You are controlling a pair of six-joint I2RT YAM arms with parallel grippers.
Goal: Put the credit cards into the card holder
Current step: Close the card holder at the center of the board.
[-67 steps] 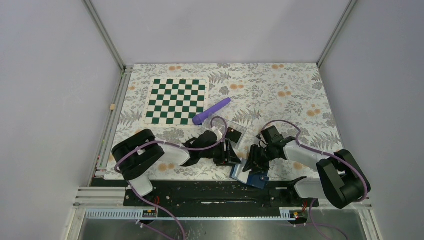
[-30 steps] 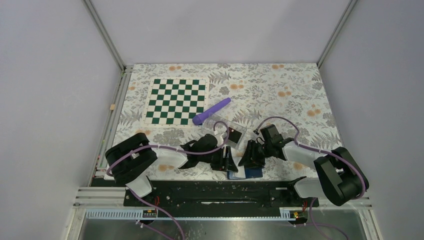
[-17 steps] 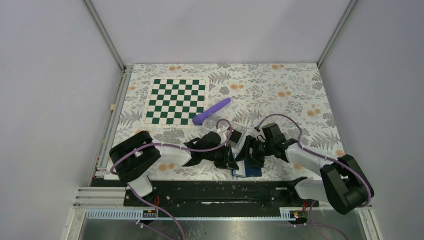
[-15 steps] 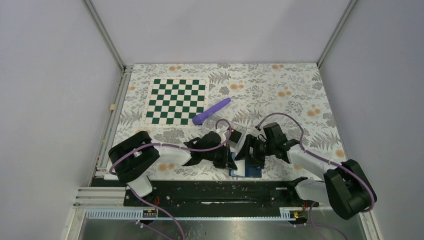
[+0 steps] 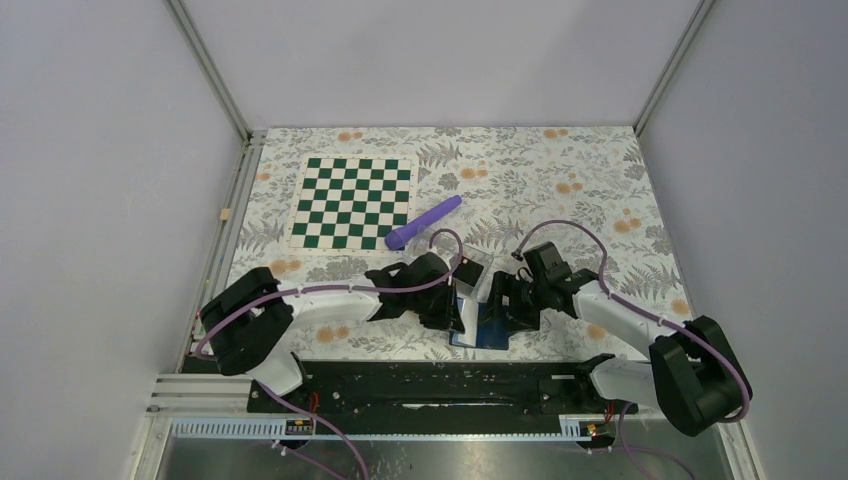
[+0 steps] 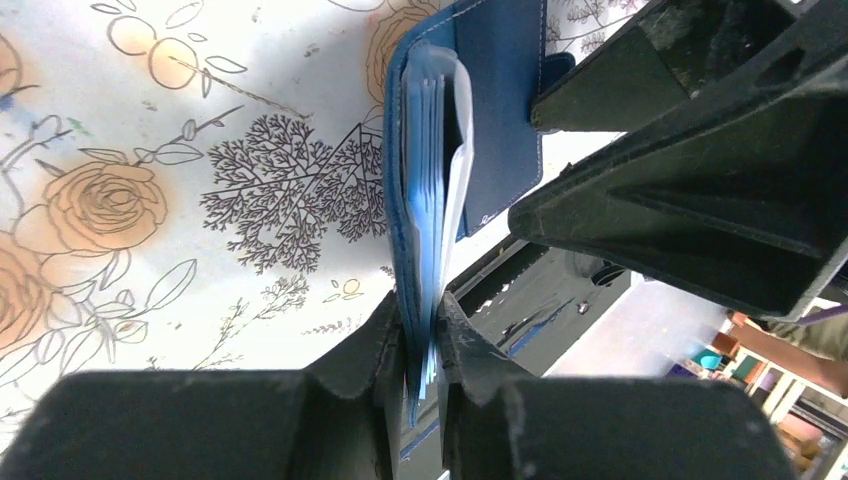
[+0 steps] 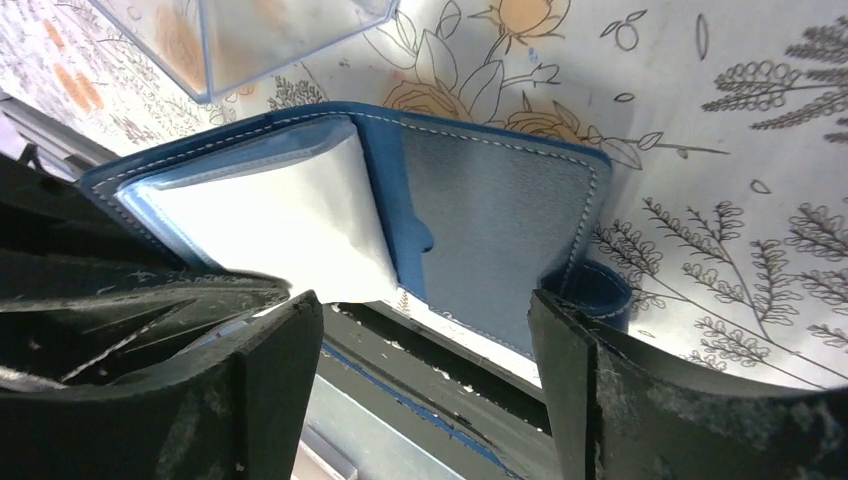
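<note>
Grip has just swapped sides. The left gripper [image 6: 421,330] was half open a second ago. Now its jaws are nearly together, pinching the pocket-side flap of the card holder [image 7: 500,220] at its edge, and that flap stands up on edge. The right gripper [image 7: 420,310] was partly closed. Now it is spread wide and straddles the other flap, with nothing in it.

In the top view the card holder sits at 6 o'clock on the table [image 5: 600,180], at the near edge between the two grippers. It is folded open with the navy flap lying flat.

A white leaf [image 7: 290,230] shows at the pockets. I can't tell if it's a card or an insert.

The clear tray [image 5: 478,262] is just beyond, at 11 o'clock from the holder, with a dark card [image 5: 466,270] in it.

My read: left now holds the holder open, so right is free to fetch a card.
</note>
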